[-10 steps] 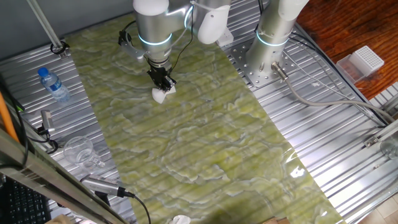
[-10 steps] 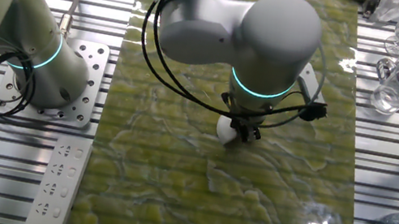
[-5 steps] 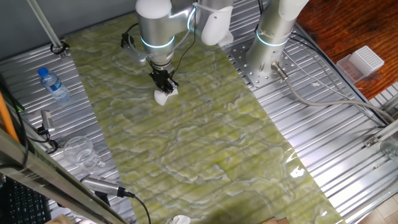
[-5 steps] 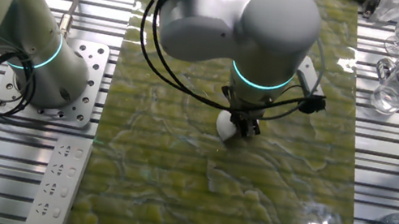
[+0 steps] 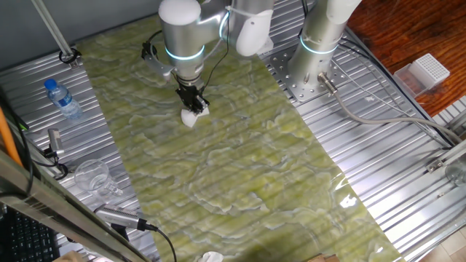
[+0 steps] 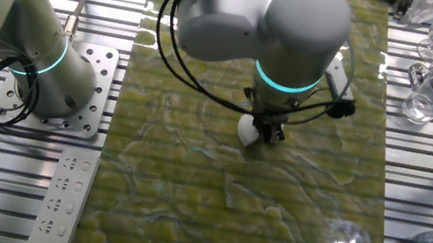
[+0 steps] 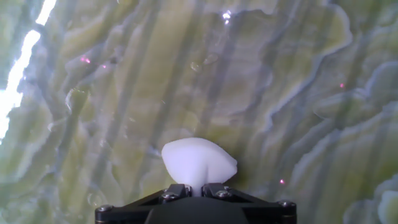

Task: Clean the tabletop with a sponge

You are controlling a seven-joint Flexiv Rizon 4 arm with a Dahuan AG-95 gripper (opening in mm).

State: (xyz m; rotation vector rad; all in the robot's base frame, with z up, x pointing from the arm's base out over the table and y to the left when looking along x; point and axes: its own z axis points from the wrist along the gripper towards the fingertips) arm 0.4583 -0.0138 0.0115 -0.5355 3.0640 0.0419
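The tabletop (image 5: 240, 167) runs long between ribbed metal panels (image 5: 408, 167), with bare sheet on every side of the arm (image 6: 252, 21). A bottle (image 5: 64, 100) stands on the panel past one long edge; its label cannot be read. The claw (image 5: 194, 110) is clamped on the sponge (image 7: 198, 162), pressing it onto the sheet, well in from the edges.

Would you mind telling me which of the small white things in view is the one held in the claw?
The sponge, pinched in the claw on the tabletop; the white scrap lies loose at its near edge.
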